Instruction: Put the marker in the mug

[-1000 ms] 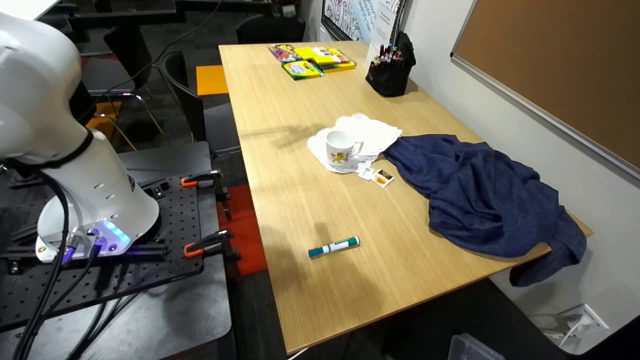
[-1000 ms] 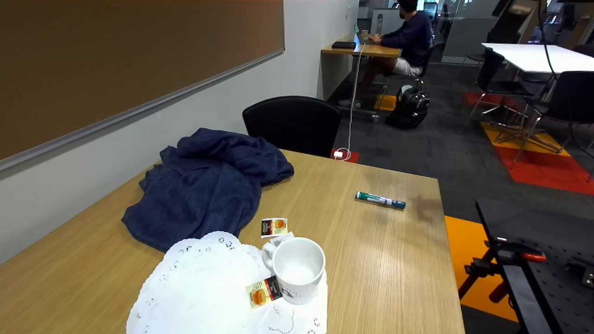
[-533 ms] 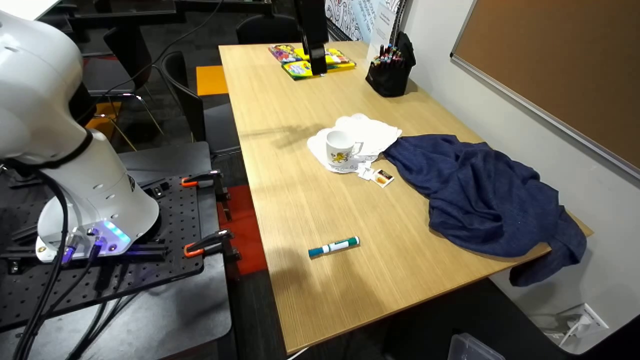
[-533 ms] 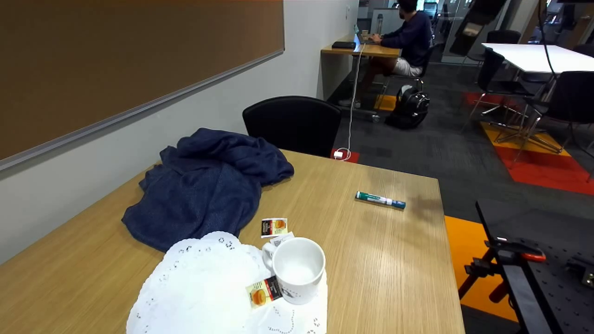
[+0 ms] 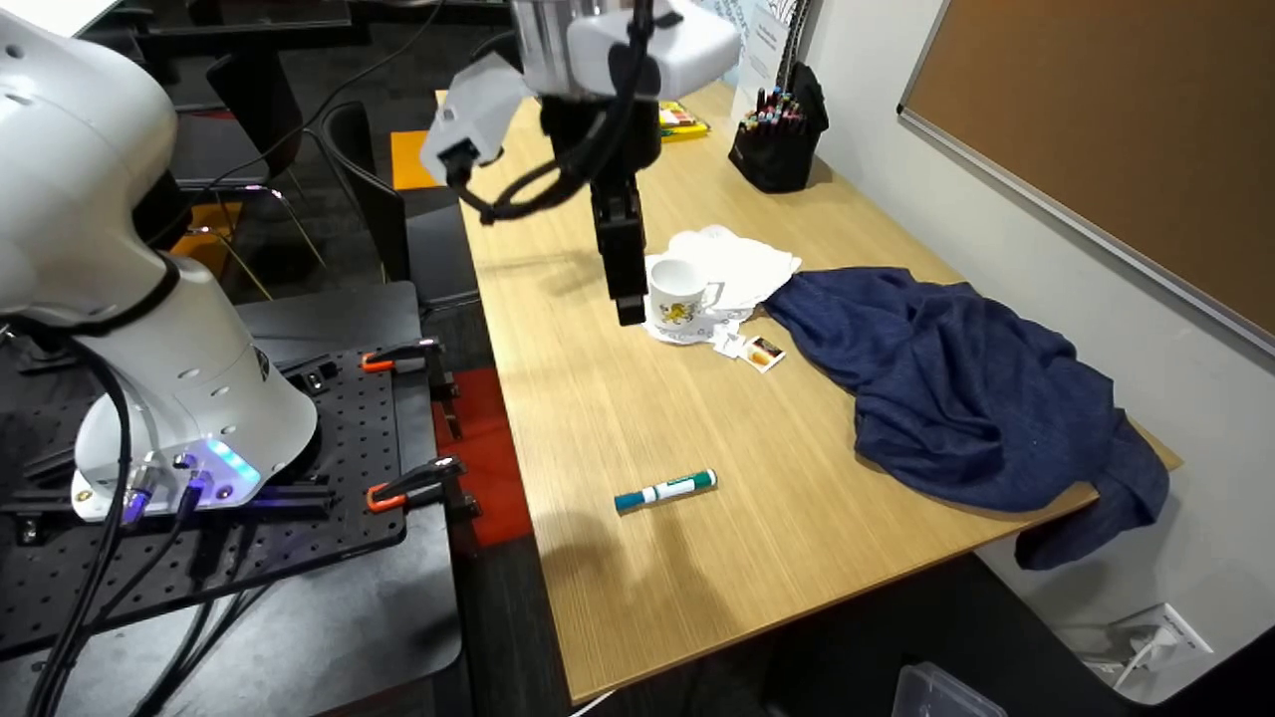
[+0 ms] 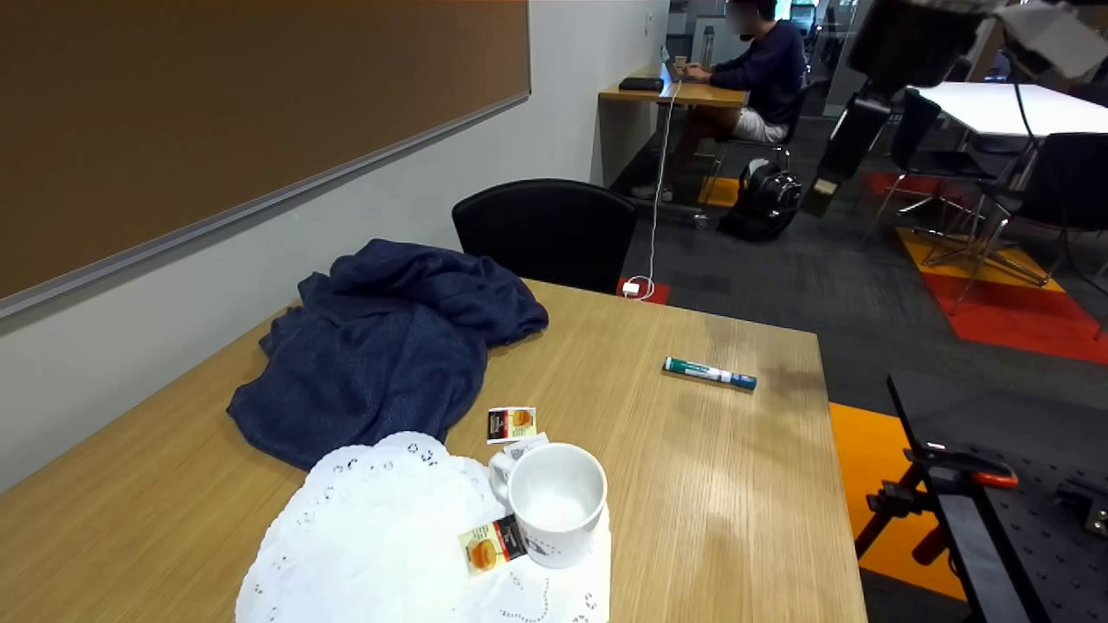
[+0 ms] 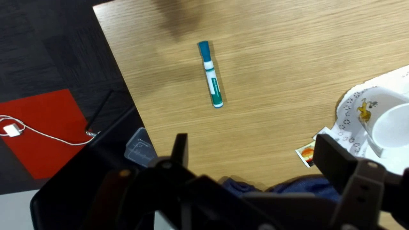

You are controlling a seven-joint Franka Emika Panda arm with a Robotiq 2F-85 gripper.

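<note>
Your gripper [image 7: 252, 143] has dropped lower, spread and empty. In the wrist view the marker [image 7: 211, 75] lies on the table [image 7: 271, 92] at the gripper's eleven o'clock, the mug [image 7: 381, 115] at three. You're likely mid-approach; next, centre over the marker and descend.

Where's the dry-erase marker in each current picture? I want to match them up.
In an exterior view: the dry-erase marker lies below centre.
In an exterior view: the dry-erase marker lies right of centre, slightly below mid-height.
In the wrist view: the dry-erase marker lies above centre.
Shared landmark: the white mug, visible in all three.
</note>
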